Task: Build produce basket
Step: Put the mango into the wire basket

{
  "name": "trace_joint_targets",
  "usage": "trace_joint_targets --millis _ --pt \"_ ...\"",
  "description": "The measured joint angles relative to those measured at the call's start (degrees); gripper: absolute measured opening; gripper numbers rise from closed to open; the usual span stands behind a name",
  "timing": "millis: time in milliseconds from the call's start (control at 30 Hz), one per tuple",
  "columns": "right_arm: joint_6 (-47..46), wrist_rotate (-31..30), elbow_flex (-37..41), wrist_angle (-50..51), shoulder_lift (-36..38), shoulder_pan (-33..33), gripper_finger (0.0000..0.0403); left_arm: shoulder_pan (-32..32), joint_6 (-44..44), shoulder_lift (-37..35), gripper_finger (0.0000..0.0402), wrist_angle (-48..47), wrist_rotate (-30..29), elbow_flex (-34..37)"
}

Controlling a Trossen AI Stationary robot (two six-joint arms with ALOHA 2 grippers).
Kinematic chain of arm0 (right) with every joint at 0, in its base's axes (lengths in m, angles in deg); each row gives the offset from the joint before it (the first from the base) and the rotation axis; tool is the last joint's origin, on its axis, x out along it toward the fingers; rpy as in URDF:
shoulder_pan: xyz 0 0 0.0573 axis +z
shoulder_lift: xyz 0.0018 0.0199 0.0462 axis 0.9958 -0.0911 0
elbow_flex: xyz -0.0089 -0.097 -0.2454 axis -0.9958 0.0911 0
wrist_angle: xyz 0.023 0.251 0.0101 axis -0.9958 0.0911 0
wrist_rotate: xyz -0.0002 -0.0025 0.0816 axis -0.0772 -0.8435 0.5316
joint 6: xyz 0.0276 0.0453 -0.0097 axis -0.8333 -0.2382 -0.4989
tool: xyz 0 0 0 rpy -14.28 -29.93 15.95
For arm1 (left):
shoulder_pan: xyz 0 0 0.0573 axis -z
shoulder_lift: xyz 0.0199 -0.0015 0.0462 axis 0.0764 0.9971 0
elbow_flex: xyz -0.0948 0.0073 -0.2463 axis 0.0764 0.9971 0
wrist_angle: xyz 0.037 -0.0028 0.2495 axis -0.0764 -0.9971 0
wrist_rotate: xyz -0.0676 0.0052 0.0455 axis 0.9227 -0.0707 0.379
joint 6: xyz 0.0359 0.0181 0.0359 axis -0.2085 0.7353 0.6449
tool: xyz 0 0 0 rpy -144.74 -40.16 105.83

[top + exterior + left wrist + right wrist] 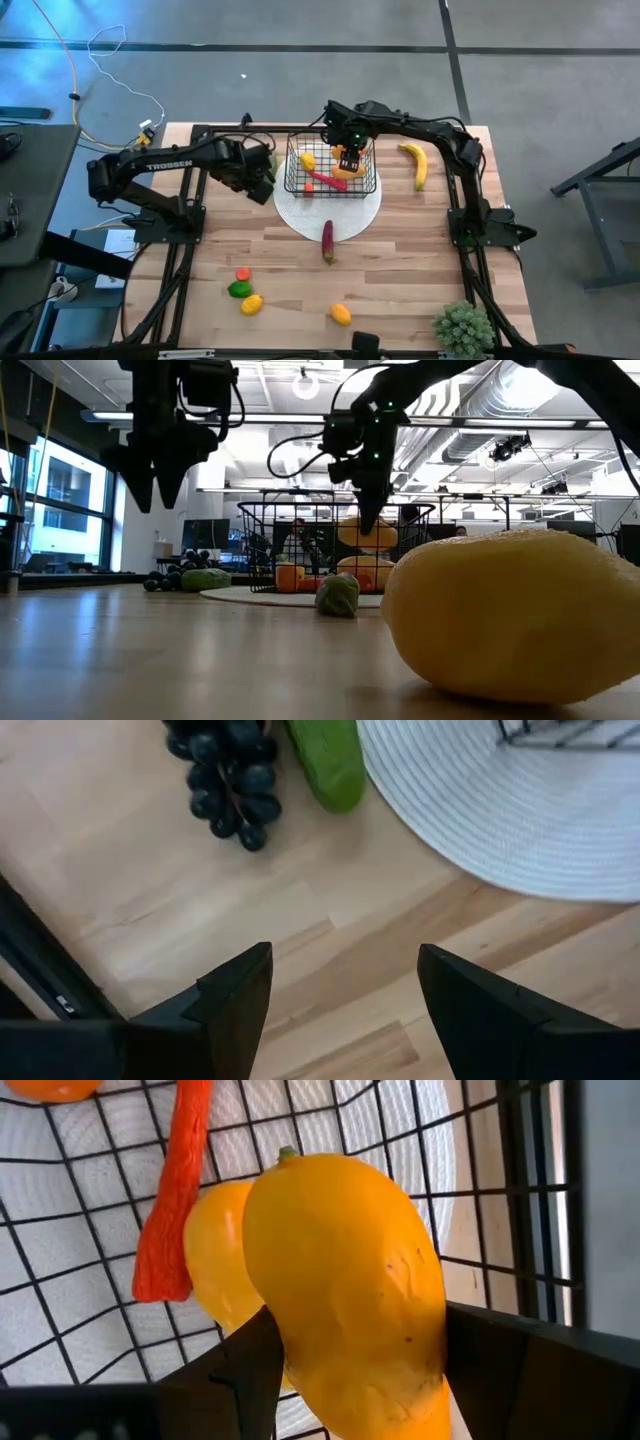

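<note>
Right claw [348, 160] hangs over the basket [331, 167], inside its rim on the side toward the banana [417, 165]. It grips a yellow-orange mango [345, 1285]; both fingers press the fruit's flanks in the right wrist view. Low view shows the mango held above the basket floor, clear of the pieces under it.

Basket sits on the white disc [328, 210] at the far middle of the tabletop [400, 270]. Inside it: a lemon [308, 160], a red chili [328, 181], a second yellow fruit [215, 1270] partly hidden behind the mango, and an orange piece [50, 1088] at the mesh edge.

Left claw [262, 172] hovers just outside the basket, on the side away from the banana, above bare wood. Fingers spread wide, nothing between them. Dark grapes [225, 775] and a green cucumber [328, 760] lie on the tabletop beside the disc edge, ahead of this claw.

Loose produce relative to the basket:
- banana: on the wood beside it, well apart from the disc.
- purple piece [327, 240]: just in front, overlapping the disc's near edge.
- small orange piece [242, 274], green piece [239, 289], yellow piece [251, 304]: clustered far in front, toward the left arm.
- another yellow piece [341, 314]: far in front, near the tabletop's front edge.

Bushy plant [463, 327] stands at the front corner, on the right arm's side.
</note>
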Motion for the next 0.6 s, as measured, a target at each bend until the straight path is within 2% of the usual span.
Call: trace_joint_targets --millis 200,367,600 --pt "0.16 -0.02 0.0 -0.87 -0.23 -0.02 0.0205 4.18 -1.2 0.0 0.0239 0.62 3.1 1.06" --pt "0.21 -0.13 0.0 -1.25 -0.25 -0.06 0.0237 8.2 -2.5 0.0 0.0239 1.01 6.07 1.34" --pt "0.16 -7.52 0.0 -1.2 -0.25 -0.07 0.0264 13.28 -7.45 0.0 0.0239 0.99 8.63 1.34"
